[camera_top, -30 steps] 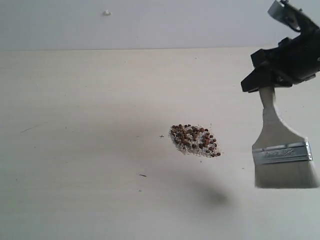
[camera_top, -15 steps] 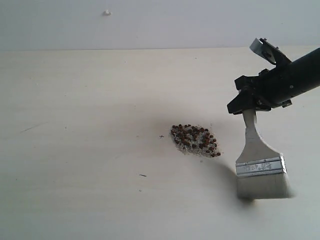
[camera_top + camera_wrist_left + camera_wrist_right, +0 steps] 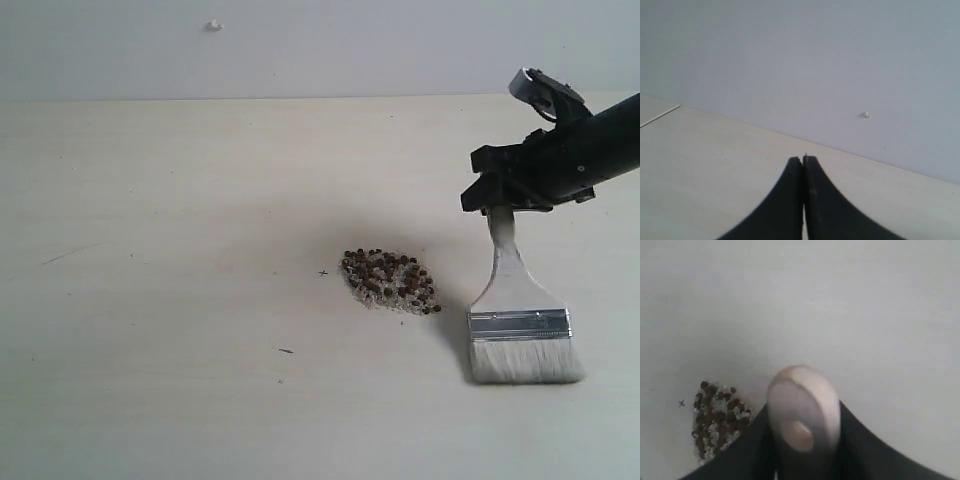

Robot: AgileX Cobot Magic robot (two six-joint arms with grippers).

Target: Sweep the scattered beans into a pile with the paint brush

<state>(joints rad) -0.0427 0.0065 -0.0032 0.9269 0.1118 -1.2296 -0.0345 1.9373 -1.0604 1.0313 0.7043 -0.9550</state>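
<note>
The beans lie in one small pile near the middle of the surface. They are little brown balls mixed with white crumbs. A tiny x mark sits just left of the pile.

The brush is to the right of the pile, close to it but not touching it. Its pale hairs are at the near end and rest on the surface. Its silver band is just above the hairs. The wooden handle goes up and away to the right claw.

In the right wrist view, the round end of the handle, with its hole, sits between the two black fingers. I cannot tell if the right claw is squeezing the handle or is loose around it.

The left claw is closed, with its two black tips pressed together and nothing between them. It is above a bare part of the surface and points at the gray wall. The wall has one small white dot on it.
</note>
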